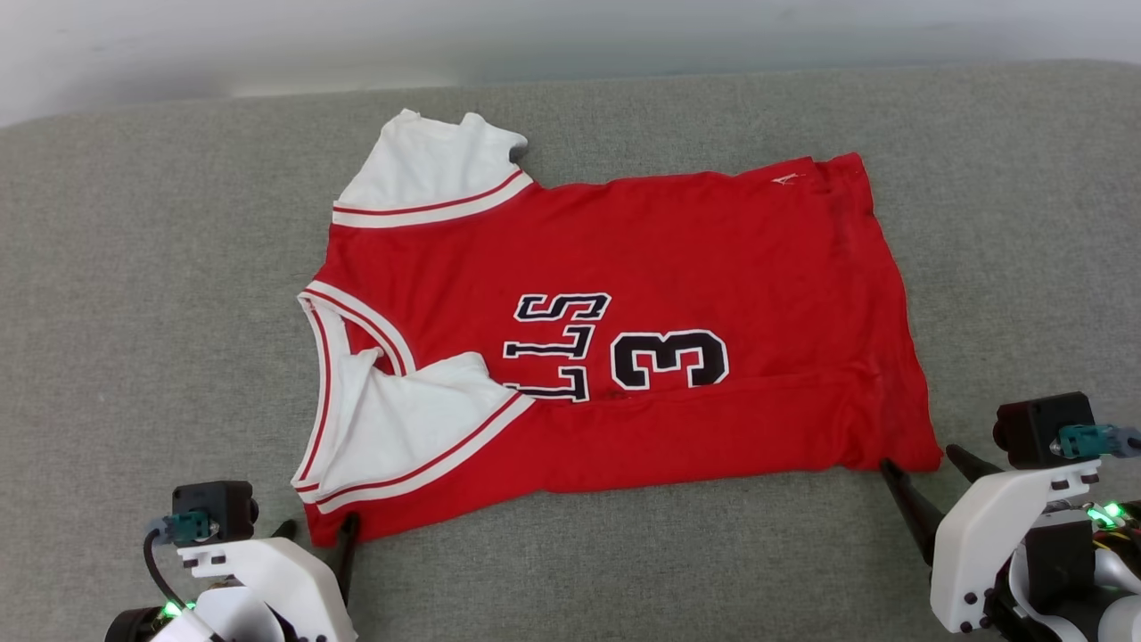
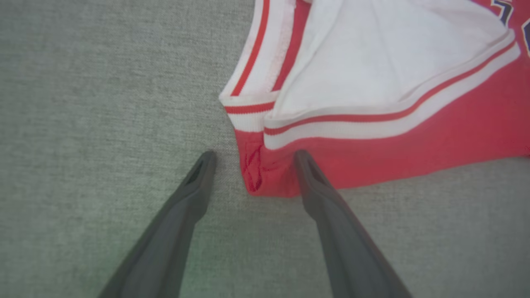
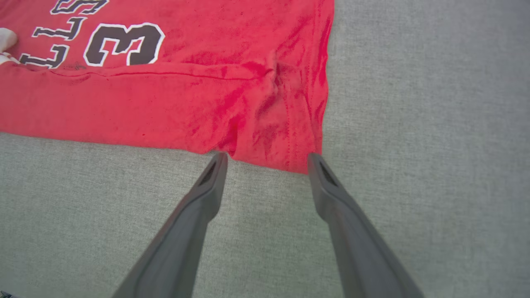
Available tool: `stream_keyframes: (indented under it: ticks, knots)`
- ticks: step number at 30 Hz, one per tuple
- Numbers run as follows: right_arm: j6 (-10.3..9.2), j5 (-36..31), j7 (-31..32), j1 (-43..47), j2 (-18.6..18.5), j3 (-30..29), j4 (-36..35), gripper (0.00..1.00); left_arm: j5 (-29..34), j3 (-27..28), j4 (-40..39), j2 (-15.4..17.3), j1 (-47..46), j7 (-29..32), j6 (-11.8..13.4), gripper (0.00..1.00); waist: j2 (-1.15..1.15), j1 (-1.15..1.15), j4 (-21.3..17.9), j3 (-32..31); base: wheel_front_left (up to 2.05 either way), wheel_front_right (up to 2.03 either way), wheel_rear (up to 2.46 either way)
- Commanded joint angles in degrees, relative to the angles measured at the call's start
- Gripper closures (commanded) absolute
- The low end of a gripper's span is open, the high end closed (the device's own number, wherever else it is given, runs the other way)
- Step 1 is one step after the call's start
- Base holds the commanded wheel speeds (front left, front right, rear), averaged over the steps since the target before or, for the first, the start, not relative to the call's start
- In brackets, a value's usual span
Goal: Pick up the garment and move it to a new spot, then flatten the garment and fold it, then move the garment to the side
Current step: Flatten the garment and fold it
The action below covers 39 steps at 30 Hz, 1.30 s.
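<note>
Garment (image 1: 677, 250) lying on grey fabric surface (image 1: 134, 312) with its near side folded over its front, left claw (image 1: 321, 526) wide open astride its near collar-end corner, right claw (image 1: 918, 457) wide open at its near hem corner

The garment (image 1: 695, 232) is soft red knit cloth, matt, with a faintly brushed look where it creases near the hem. Its sleeves (image 1: 419, 169) are a smoother white cloth, and the neck trim (image 2: 252, 62) looks ribbed. The lettering (image 3: 124, 43) lies flat and matt on the red. Under it, the grey surface (image 1: 160, 312) is a coarse woven fabric, dull and slightly rough. The fingers (image 3: 348, 223) of the right gripper (image 3: 266, 156) and left gripper (image 2: 253, 155) are dark, matt, plastic-looking; the wrist housing (image 1: 989, 526) is smooth white plastic.
</note>
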Motion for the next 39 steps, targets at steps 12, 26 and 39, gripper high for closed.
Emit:
stream_keyframes:
  ticks: [12, 26, 39]
  knots:
    - [-0.02, -0.39, -0.22, -1.61, -0.86, -1.77, 0.00, 0.00, -3.53, -3.19, 4.30, -2.17, -0.97, 3.71, -6.06, 1.00, 0.00, 0.01, 0.10, 2.17, 0.00, 0.00, 0.00]
    - [-0.02, -4.74, 3.70, -4.59, -4.07, -2.74, 8.42, 0.00, 0.09, -0.54, -8.14, 0.13, -4.39, -2.29, -6.91, 1.00, 0.00, 0.01, 4.68, 1.33, 0.00, 0.00, 0.00]
    - [0.07, -4.31, 6.62, -4.03, -2.02, -1.95, 17.29, 0.64, 2.29, -1.24, -13.85, 1.14, -6.19, -1.33, -6.09, 1.00, 0.00, 0.01, 8.04, 5.05, 0.00, 0.00, 0.00]
